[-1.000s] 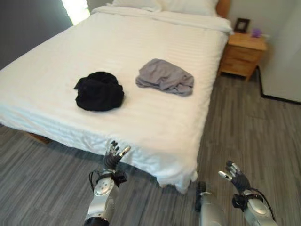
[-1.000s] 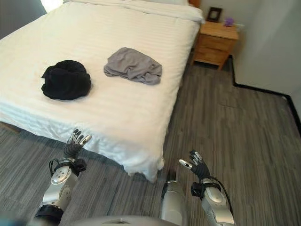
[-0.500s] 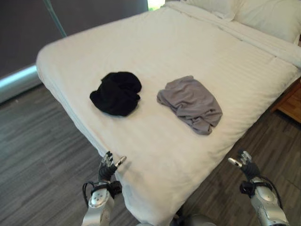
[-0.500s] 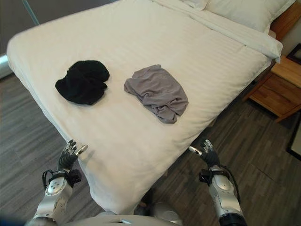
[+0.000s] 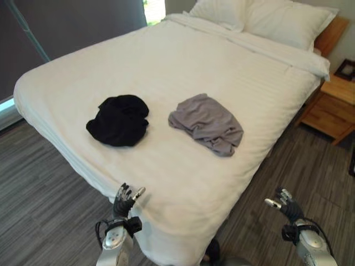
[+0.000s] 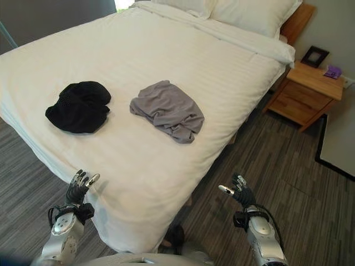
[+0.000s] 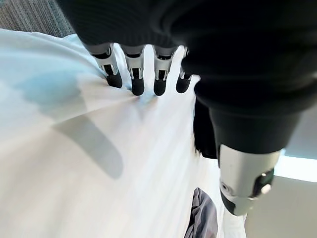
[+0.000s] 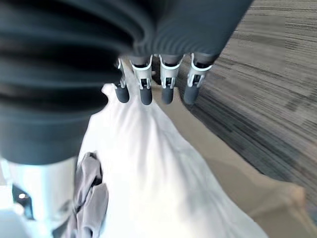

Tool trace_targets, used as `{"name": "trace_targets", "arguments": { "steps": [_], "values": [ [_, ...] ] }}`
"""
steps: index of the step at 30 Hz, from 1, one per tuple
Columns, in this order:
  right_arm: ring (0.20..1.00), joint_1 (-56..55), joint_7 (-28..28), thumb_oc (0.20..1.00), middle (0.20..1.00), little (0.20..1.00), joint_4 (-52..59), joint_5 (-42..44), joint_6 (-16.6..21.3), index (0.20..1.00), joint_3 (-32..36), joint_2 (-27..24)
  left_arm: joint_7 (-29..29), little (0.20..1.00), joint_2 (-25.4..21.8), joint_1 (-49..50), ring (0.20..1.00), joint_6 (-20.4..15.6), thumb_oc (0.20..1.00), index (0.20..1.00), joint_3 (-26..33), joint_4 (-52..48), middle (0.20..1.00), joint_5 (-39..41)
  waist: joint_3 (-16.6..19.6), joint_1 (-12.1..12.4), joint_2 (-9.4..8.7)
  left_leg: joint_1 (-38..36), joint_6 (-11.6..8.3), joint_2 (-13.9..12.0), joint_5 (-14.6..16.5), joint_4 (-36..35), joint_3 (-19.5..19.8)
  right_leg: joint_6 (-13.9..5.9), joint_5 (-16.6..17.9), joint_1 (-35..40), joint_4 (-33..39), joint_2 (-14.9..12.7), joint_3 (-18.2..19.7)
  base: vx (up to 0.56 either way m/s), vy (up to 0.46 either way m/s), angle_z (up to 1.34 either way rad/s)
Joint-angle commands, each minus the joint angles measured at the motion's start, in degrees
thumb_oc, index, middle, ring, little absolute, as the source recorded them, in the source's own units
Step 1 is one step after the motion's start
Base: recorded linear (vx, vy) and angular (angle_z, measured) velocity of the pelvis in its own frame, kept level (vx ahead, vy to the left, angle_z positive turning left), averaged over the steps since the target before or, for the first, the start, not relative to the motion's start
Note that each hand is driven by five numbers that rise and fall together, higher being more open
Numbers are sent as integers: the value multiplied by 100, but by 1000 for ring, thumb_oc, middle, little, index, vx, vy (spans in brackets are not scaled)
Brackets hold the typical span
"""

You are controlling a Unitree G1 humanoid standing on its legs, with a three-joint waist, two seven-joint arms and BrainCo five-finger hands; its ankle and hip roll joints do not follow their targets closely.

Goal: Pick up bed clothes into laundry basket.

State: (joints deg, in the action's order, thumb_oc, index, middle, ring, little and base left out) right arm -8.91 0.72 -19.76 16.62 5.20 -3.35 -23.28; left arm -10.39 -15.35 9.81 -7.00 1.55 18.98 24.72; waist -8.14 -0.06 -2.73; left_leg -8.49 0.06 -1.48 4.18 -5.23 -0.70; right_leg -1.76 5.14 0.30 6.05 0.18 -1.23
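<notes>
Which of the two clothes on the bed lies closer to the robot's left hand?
The black garment, bunched toward the bed's left side, lies closer to the left hand. The grey garment lies further right.

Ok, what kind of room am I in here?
A bedroom, most likely: a made bed with white sheets and pillows, a wooden nightstand beside it, and black clothes and grey clothes lying on the bed.
</notes>
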Motion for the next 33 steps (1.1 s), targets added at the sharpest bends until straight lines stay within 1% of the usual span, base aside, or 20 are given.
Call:
{"name": "trace_targets", "arguments": {
  "steps": [1,4,5,7,8,9,11,12,14,15,16,17,18,20,21,22,27,29,30,33],
  "values": [
    [1000,298,167,1000,1000,1000,407,-189,182,1000,-38,-253,212,1000,44,-330,1000,-287,1000,1000,-112,63,1000,196,160,-55,-56,204,-391,-94,-525,28,452,-520,-318,400,-113,-333,-9,11,-8,5],
    [1000,655,247,1000,1000,1000,553,-506,168,1000,-129,-641,165,1000,85,-202,1000,-341,1000,1000,82,21,1000,370,186,74,-79,206,-398,-84,-516,37,559,-516,-344,460,-106,-356,-106,26,-8,13],
    [1000,659,247,1000,1000,1000,550,-506,169,1000,-132,-643,165,1000,87,-201,1000,-340,1000,1000,84,19,1000,369,183,68,-78,205,-398,-84,-516,38,563,-516,-345,463,-106,-356,-110,23,-5,21],
    [1000,996,229,1000,1000,1000,483,-755,175,1000,-161,-976,143,1000,54,-73,1000,-375,1000,1000,228,-22,1000,378,194,171,-97,216,-409,-78,-518,35,629,-517,-359,484,-105,-364,-171,13,-6,13],
    [1000,1007,228,1000,1000,1000,475,-754,179,1000,-169,-978,143,1000,58,-73,1000,-373,1000,1000,233,-24,1000,377,190,161,-95,215,-410,-78,-517,36,634,-517,-360,487,-105,-364,-176,18,-11,10],
    [1000,1750,107,1000,1000,1000,148,-897,171,1000,-268,-1574,156,1000,26,207,1000,-400,1000,1000,439,-84,1000,482,178,342,-120,253,-421,-76,-527,44,747,-518,-365,506,-105,-395,-296,4,-13,13],
    [1000,2717,36,1000,1000,1000,-378,-994,124,1000,-690,-2062,178,1000,-111,398,1000,-393,1000,1000,532,-76,1000,582,135,586,-156,291,-440,-74,-502,43,858,-518,-412,526,-105,-400,-404,5,-35,37],
    [1000,3557,-7,1000,1000,1000,-988,-1095,53,1000,-1187,-2254,184,1000,-217,477,1000,-400,1000,1000,555,-34,1000,652,71,803,-183,389,-466,-57,-546,54,954,-516,-400,499,-105,-410,-503,-46,-60,54],
    [1000,4849,-81,1000,1000,1000,-1928,-1277,-65,1000,-1920,-2398,232,1000,-327,568,1000,-375,1000,1000,581,-94,1000,709,-63,1018,-188,590,-502,-24,-632,71,1147,-503,-377,410,-105,-419,-697,-136,-62,73],
    [1000,5840,-196,1000,1000,1000,-2878,-1540,-198,1000,-2387,-2520,206,1000,-441,626,1000,-389,1000,1000,679,-142,1000,828,-193,1277,-177,831,-546,24,-732,93,1340,-492,-353,297,-109,-427,-886,-156,-45,89],
    [1000,6238,-231,1000,1000,1000,-3324,-1588,-214,1000,-2559,-2534,186,1000,-474,614,1000,-411,1000,1000,762,-112,1000,859,-237,1333,-140,929,-569,35,-774,94,1429,-486,-351,231,-111,-429,-972,-212,-64,84],
    [1000,7006,-300,1000,1000,1000,-4329,-2023,-288,1000,-3041,-2676,134,1000,-623,581,1000,-459,1000,1000,859,-101,1000,890,-376,1570,-59,1216,-634,83,-909,90,1650,-479,-348,64,-110,-434,-1206,-128,-33,77],
    [1000,7050,-299,1000,1000,1000,-4365,-2019,-271,1000,-3073,-2668,134,1000,-609,572,1000,-460,1000,1000,864,-99,1000,891,-374,1549,-50,1233,-635,85,-912,93,1662,-479,-348,52,-112,-434,-1217,-124,-42,73],
    [1000,7410,-379,1000,1000,1000,-4838,-2245,-334,1000,-3283,-2826,117,1000,-691,535,1000,-511,1000,1000,890,-137,1000,909,-467,1662,6,1433,-685,111,-1008,62,1774,-478,-352,-92,-112,-431,-1337,-82,-29,58],
    [1000,7791,-409,1000,1000,1000,-5325,-2662,-408,1000,-3636,-3061,90,1000,-735,494,1000,-574,1000,1000,924,-109,1000,973,-535,1768,64,1649,-736,134,-1099,24,1881,-474,-351,-261,-105,-436,-1476,-80,-28,33],
    [1000,7830,-406,1000,1000,1000,-5348,-2662,-398,1000,-3669,-3059,89,1000,-717,487,1000,-575,1000,1000,924,-109,1000,974,-526,1752,76,1670,-738,135,-1102,25,1889,-473,-350,-278,-105,-435,-1485,-58,-30,12],
    [1000,8776,-329,1000,1000,1000,-5875,-4566,-641,1000,-5147,-3673,63,1000,-700,636,1000,-632,1000,1000,1018,120,1000,1002,-676,1900,153,2153,-814,120,-1207,23,1862,-485,-370,-749,-105,-391,-1439,-11,-6,8],
    [1000,8956,-395,1000,1000,1000,-5971,-4548,-717,1000,-5155,-3782,61,1000,-670,645,1000,-621,1000,1000,993,178,1000,1007,-685,1908,169,2218,-818,123,-1213,23,1853,-488,-383,-812,-105,-386,-1432,32,-10,-11],
    [1000,9236,-408,1000,1000,1000,-6059,-4728,-793,1000,-5415,-3986,72,1000,-651,633,1000,-585,1000,1000,945,235,1000,1052,-723,1925,179,2302,-828,112,-1200,23,1861,-473,-410,-918,-105,-372,-1374,19,-11,-9],
    [1000,9472,-400,1000,1000,1000,-6066,-4834,-842,1000,-5601,-4105,85,1000,-629,509,1000,-579,1000,1000,834,258,1000,1163,-763,1910,216,2498,-851,136,-1267,23,1856,-489,-383,-1103,-105,-398,-1405,-28,-4,-11]
  ]
}}
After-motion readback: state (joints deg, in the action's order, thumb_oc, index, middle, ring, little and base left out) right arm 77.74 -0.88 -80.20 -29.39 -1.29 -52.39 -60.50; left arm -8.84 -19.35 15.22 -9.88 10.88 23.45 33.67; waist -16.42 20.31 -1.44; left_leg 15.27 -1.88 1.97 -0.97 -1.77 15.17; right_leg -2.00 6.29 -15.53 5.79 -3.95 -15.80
